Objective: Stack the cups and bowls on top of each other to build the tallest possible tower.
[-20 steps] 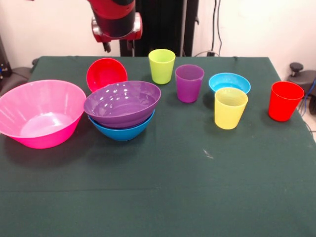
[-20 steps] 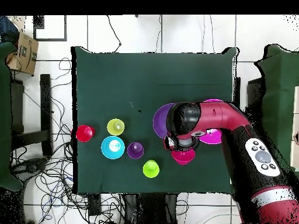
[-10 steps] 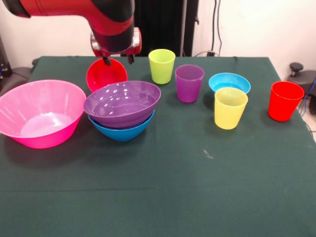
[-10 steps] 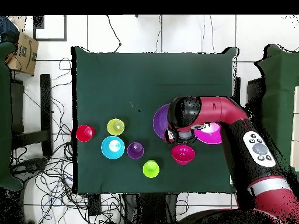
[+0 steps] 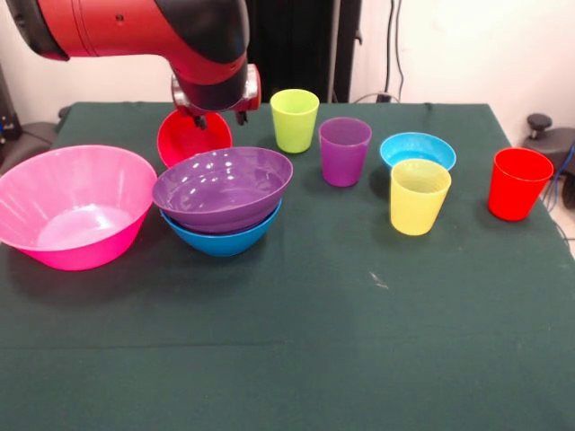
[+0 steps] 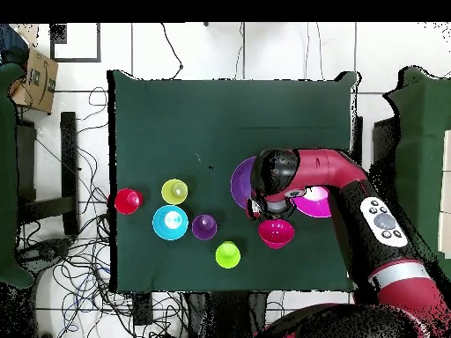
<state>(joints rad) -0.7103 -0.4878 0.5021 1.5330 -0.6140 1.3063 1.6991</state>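
My gripper [image 5: 220, 117] hangs open and empty over the gap between the small red bowl [image 5: 193, 136] and the tower. The tower is the large purple bowl [image 5: 223, 187] nested in the medium blue bowl [image 5: 220, 238]. The very large pink bowl [image 5: 76, 206] stands to their left. To the right stand the lime green cup [image 5: 295, 119], purple cup [image 5: 345, 151], yellow cup [image 5: 420, 196] and red cup [image 5: 519, 183], with the light blue bowl [image 5: 418, 150] among them. In the overhead view the arm [image 6: 275, 174] covers part of the purple bowl [image 6: 240, 183] and pink bowl [image 6: 317, 204].
All the cups and bowls sit upright on the dark green table [image 5: 296, 341], in its far half. The cups' row [image 6: 174, 191] slants away from the table's robot side. Cables [image 6: 79, 264] lie on the floor beside the table.
The gripper has dropped lower near the small red bowl. No cup or bowl has moved.
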